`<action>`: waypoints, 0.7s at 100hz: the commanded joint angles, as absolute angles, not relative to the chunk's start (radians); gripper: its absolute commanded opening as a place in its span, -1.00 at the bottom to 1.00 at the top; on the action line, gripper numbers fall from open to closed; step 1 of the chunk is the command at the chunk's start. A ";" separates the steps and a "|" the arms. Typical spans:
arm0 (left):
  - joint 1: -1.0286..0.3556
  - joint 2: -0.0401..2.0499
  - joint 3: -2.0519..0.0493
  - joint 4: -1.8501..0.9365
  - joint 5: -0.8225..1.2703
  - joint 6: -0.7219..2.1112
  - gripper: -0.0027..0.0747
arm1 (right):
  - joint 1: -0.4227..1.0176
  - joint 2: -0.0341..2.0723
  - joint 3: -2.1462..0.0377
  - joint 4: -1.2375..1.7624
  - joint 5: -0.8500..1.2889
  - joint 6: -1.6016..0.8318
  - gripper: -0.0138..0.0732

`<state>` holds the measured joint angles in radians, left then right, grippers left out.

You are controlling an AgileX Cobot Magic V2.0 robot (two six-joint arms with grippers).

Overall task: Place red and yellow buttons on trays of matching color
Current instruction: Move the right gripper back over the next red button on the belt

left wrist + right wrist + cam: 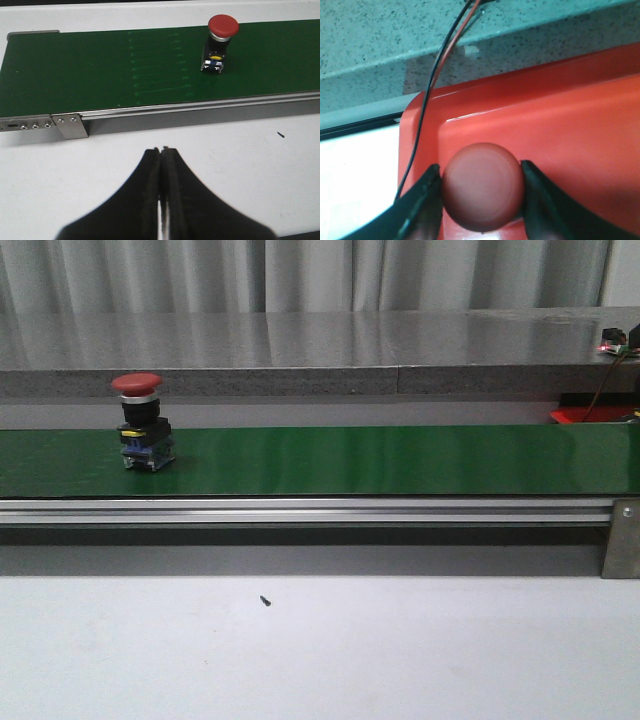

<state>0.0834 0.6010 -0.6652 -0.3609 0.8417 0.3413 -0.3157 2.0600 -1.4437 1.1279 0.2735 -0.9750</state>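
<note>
A red button [482, 187] with a round cap is gripped between the fingers of my right gripper [480, 166], which is shut on it just over the near corner of the red tray [570, 115]. A second red button [141, 420] stands upright on the green belt [380, 460] at the left; in the left wrist view this red button [219, 42] is some way beyond my left gripper [163, 150]. That gripper is shut and empty above the white table [250, 165]. A sliver of the red tray [572, 417] shows at the far right. No yellow button or yellow tray is in view.
An aluminium rail [300, 510] runs along the belt's front, with a metal bracket [622, 537] at its right end. A grey stone ledge [300, 355] stands behind. A red and black wire [437, 75] crosses the tray's corner. A dark speck [265, 600] lies on the table.
</note>
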 commanded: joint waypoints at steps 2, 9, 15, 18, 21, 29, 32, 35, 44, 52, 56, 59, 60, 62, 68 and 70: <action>0.077 0.604 -0.689 -0.390 0.774 0.338 -0.98 | -0.322 2.002 -1.478 1.153 0.257 -0.991 0.16; 0.077 0.604 -0.689 -0.390 0.774 0.338 -0.98 | -0.322 2.002 -1.478 1.153 0.257 -0.992 0.31; 0.077 0.604 -0.689 -0.390 0.774 0.338 -0.98 | -0.322 2.002 -1.478 1.153 0.259 -0.992 0.40; 0.077 0.604 -0.689 -0.390 0.774 0.338 -0.98 | -0.322 2.002 -1.478 1.153 0.262 -0.992 0.43; 0.077 0.604 -0.689 -0.390 0.774 0.338 -0.98 | -0.322 2.002 -1.478 1.153 0.266 -0.992 0.47; 0.077 0.604 -0.689 -0.390 0.774 0.338 -0.98 | -0.322 2.002 -1.478 1.153 0.270 -0.992 0.52; 0.077 0.604 -0.689 -0.390 0.774 0.338 -0.98 | -0.322 2.002 -1.478 1.153 0.274 -0.992 0.53; 0.077 0.604 -0.689 -0.390 0.774 0.338 -0.98 | -0.322 2.000 -1.478 1.153 0.281 -0.992 0.53; 0.077 0.604 -0.689 -0.390 0.774 0.338 -0.98 | -0.322 1.986 -1.478 1.153 0.304 -0.992 0.53; 0.077 0.604 -0.689 -0.390 0.774 0.338 -0.98 | -0.322 1.964 -1.478 1.149 0.337 -0.994 0.53; 0.077 0.604 -0.689 -0.390 0.774 0.338 -0.98 | -0.322 1.948 -1.478 1.145 0.358 -1.002 0.53; 0.077 0.604 -0.689 -0.390 0.774 0.338 -0.98 | -0.322 1.937 -1.478 1.145 0.368 -1.006 0.53; 0.077 0.604 -0.689 -0.390 0.774 0.338 -0.98 | -0.322 1.932 -1.478 1.145 0.372 -1.008 0.53; 0.077 0.604 -0.689 -0.390 0.774 0.338 -0.98 | -0.322 1.924 -1.478 1.145 0.385 -1.013 0.53; 0.077 0.604 -0.689 -0.390 0.774 0.338 -0.98 | -0.320 1.902 -1.478 1.145 0.413 -1.019 0.53; 0.077 0.604 -0.689 -0.390 0.774 0.338 -0.98 | -0.319 1.894 -1.478 1.145 0.425 -1.019 0.53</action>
<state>0.0834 0.6010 -0.6652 -0.3609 0.8417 0.3413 -0.3157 1.9939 -1.4437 1.1296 0.3806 -0.9963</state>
